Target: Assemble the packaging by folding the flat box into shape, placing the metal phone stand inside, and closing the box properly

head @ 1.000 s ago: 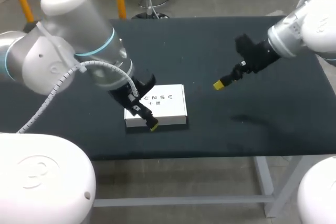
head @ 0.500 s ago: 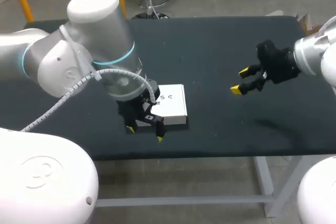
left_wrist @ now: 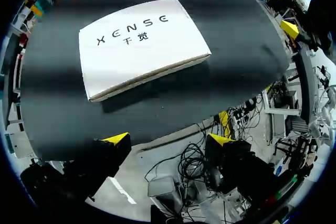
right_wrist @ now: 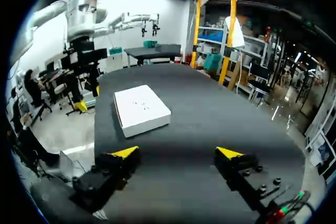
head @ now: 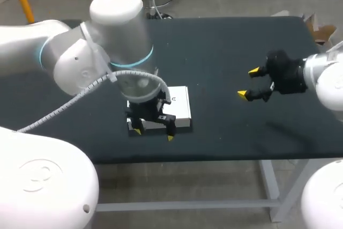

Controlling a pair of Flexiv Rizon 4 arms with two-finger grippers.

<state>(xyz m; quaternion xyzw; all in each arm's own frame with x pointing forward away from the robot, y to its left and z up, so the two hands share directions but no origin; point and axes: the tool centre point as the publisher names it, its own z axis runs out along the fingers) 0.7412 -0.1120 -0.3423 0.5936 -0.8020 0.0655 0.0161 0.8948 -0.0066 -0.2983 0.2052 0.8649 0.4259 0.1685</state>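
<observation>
Box [head: 179, 108] lies assembled, lid shut, on table [head: 214, 41] near front edge. Phone stand not in view (likely inside; unconfirmed). Left gripper [head: 154, 134] above box's front edge, fingers apart, empty. Right gripper [head: 248, 82] well apart, fingers apart, empty. Task judged near complete.

Head view: high, behind robot, looking steeply down; far off, takes in whole black matte table [head: 214, 52]. Left wrist view: close above table's near edge, tilted down and across it; flat white cardboard box with dark lettering [left_wrist: 139, 45] just ahead of left gripper [left_wrist: 169, 140]. Right wrist view: low, farther back, looking along tabletop past right gripper [right_wrist: 177, 152] toward same box. All three share box and surrounding tabletop; left wrist view also catches right gripper beyond box.
</observation>
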